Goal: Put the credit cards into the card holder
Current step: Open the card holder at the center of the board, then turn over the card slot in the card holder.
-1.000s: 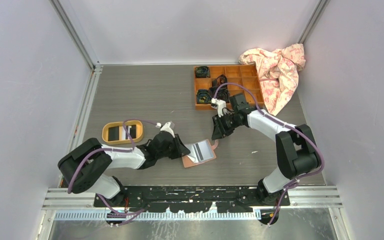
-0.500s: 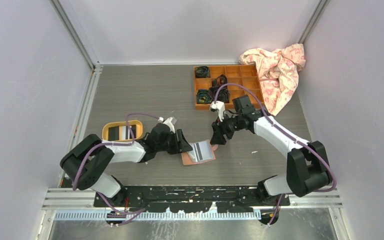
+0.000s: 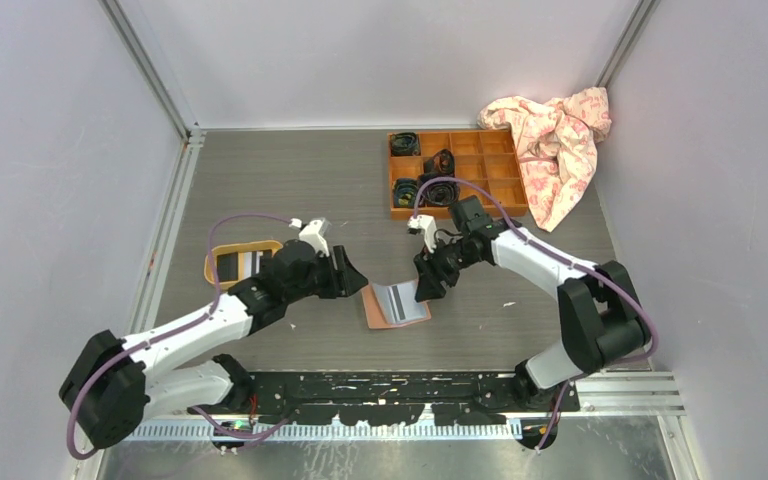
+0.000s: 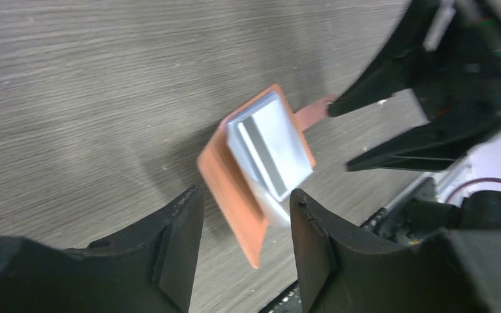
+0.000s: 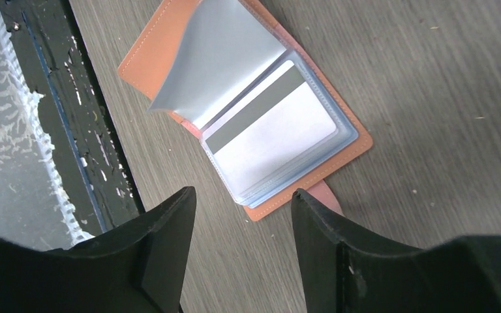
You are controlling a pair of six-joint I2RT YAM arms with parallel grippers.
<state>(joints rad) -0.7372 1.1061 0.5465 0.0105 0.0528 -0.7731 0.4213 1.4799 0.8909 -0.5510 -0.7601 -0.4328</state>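
The salmon-pink card holder lies open on the table between my two grippers, a clear page curling up. A white credit card with a grey stripe sits in its right-hand pocket, also visible from the left wrist as the card. My left gripper hovers just left of the holder, open and empty. My right gripper hangs open over the holder's right edge by the snap tab. More striped cards rest in the yellow tray.
An orange-brown wooden compartment box with dark coiled items stands at the back right. A pink patterned cloth is heaped beside it. The black base rail runs close to the holder's near side.
Both grippers have opened. The left one drew back up and left from the holder's left edge. The right one came toward the base rail, to the holder's right edge.
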